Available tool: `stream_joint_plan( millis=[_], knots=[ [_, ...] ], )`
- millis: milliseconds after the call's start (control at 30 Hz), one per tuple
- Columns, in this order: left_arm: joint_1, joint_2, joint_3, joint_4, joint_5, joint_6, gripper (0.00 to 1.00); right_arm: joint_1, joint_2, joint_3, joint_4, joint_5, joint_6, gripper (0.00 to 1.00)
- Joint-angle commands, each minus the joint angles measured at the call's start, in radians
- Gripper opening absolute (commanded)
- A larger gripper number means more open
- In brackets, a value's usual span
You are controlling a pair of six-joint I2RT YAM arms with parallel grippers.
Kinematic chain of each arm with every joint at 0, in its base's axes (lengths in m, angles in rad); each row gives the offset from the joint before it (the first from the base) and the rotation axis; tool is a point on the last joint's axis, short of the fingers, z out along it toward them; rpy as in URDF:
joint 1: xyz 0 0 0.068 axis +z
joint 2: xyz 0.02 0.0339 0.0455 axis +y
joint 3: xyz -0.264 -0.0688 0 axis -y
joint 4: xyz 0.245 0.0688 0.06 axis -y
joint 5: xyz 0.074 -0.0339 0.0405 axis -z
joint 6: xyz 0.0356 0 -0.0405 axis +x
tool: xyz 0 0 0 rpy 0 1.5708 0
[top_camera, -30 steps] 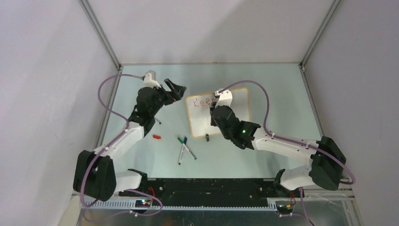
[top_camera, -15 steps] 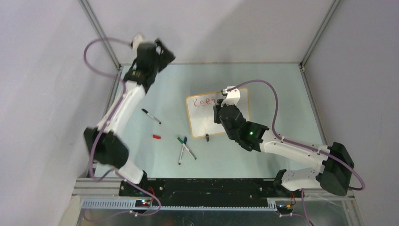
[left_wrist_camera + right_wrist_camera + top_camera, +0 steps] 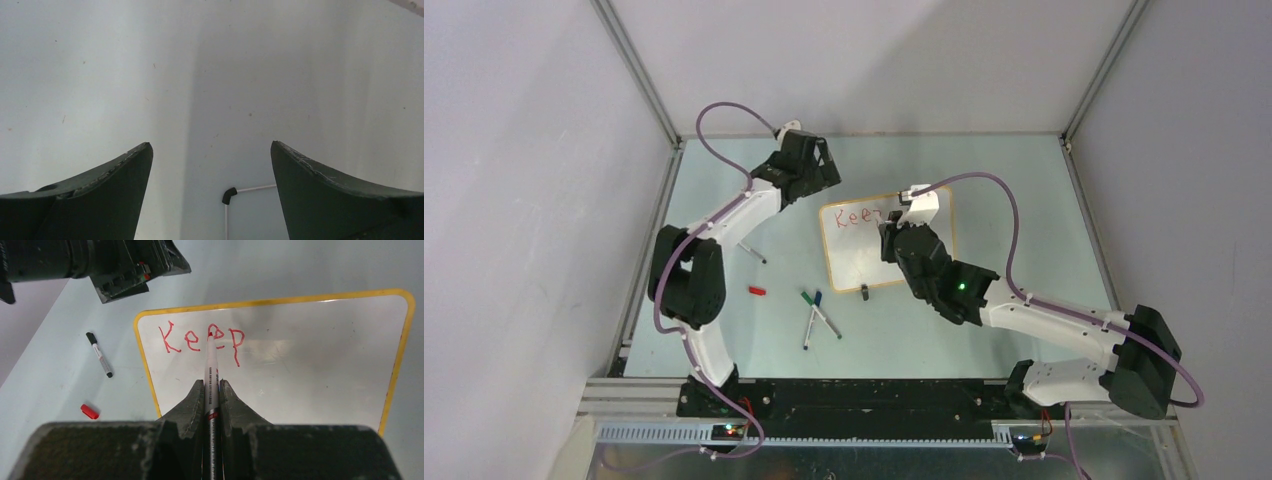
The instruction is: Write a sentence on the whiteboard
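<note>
Left arm [image 3: 724, 215] swung nearer the glossy, round-cornered, yellow-framed whiteboard [image 3: 852, 252].

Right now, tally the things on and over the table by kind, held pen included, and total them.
Slim white marker pens: 4 (red-tipped one in the right tool, black-capped one, green-capped one, blue-capped one)
Small red plastic cap: 1
Yellow-framed glossy white whiteboard: 1
Total: 6

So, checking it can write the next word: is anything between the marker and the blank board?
Nothing visible. The right gripper holds the marker with its tip at "Keep"; the board around that word is bare. The left gripper is open, off the board's far left corner.
</note>
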Motion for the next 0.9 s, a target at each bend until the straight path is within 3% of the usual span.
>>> stream_joint_plan(
  millis=[0, 233, 600, 867],
  knots=[
    [-0.023, -0.007, -0.028, 0.165, -0.05, 0.07, 0.92, 0.004, -0.019, -0.001, 0.062, 0.012, -0.019, 0.0],
    [-0.063, -0.003, -0.067, 0.275, -0.093, 0.082, 0.92, 0.004, -0.015, -0.001, 0.064, 0.005, -0.021, 0.0],
    [-0.137, 0.104, 0.017, 0.212, -0.188, 0.064, 0.87, 0.007, -0.015, 0.0, 0.064, 0.003, -0.021, 0.0],
    [-0.148, 0.122, 0.04, 0.179, -0.172, 0.079, 0.83, 0.005, -0.014, -0.001, 0.059, -0.003, -0.015, 0.0]
  ],
)
